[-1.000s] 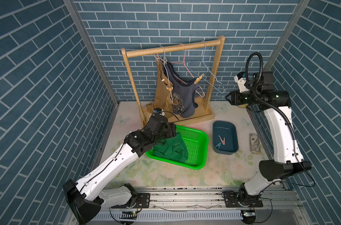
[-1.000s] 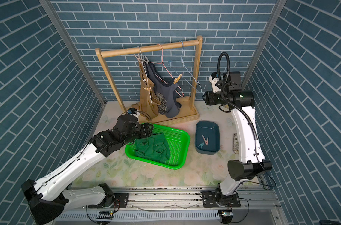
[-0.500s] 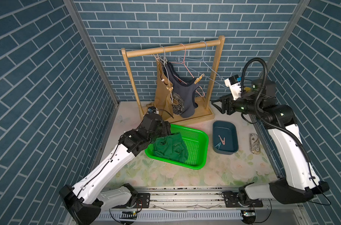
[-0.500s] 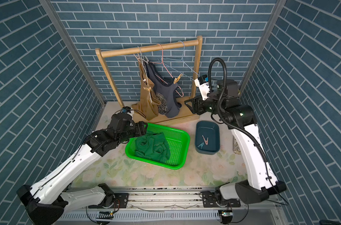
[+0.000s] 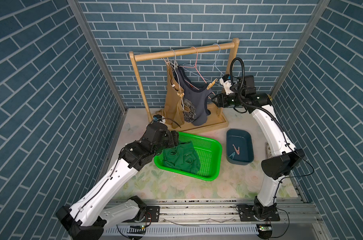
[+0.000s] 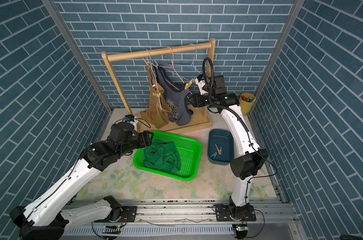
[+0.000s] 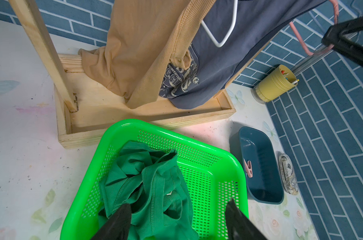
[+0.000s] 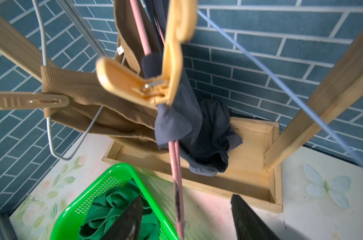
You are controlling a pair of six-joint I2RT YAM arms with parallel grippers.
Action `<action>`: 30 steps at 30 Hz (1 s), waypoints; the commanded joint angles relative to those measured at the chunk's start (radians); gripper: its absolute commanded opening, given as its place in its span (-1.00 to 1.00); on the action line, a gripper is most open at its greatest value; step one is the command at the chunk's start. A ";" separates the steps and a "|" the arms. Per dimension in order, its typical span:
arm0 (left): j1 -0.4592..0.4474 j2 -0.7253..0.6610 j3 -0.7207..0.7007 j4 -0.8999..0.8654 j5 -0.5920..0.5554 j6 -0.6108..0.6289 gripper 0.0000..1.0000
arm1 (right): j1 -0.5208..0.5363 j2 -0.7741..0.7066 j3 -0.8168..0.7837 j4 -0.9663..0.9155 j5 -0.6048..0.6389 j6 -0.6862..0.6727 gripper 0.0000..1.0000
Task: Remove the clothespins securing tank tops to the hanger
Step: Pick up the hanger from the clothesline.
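**Two pins in the tray, two on the rack**

The left claw hangs open and empty above the left edge of the basket, which holds only the crumpled green top. Behind the basket stands the rack. From its rail the tan top hangs with a tan pin clipped on its strap. Touching it, the grey top hangs on a pink hanger, pinned at one shoulder by a second tan pin. The right claw is spread open, gripping nothing, just beside the grey top and below that pin. Its wrist view shows the pink hanger's bar between its fingers. On the counter, right of the basket, the blue tray holds a pink pin and a teal pin, side by side. In the back corner a yellow cup holds coloured sticks.
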 commanded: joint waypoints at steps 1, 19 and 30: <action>0.008 -0.009 -0.014 -0.023 -0.009 0.015 0.48 | -0.002 0.033 0.074 0.017 0.004 -0.026 0.31; 0.017 -0.025 -0.032 -0.015 -0.008 0.016 0.47 | -0.001 0.163 0.174 0.040 -0.108 0.043 -0.74; 0.025 -0.032 -0.045 -0.006 -0.012 0.018 0.44 | -0.001 0.040 0.076 0.057 -0.087 0.046 -1.00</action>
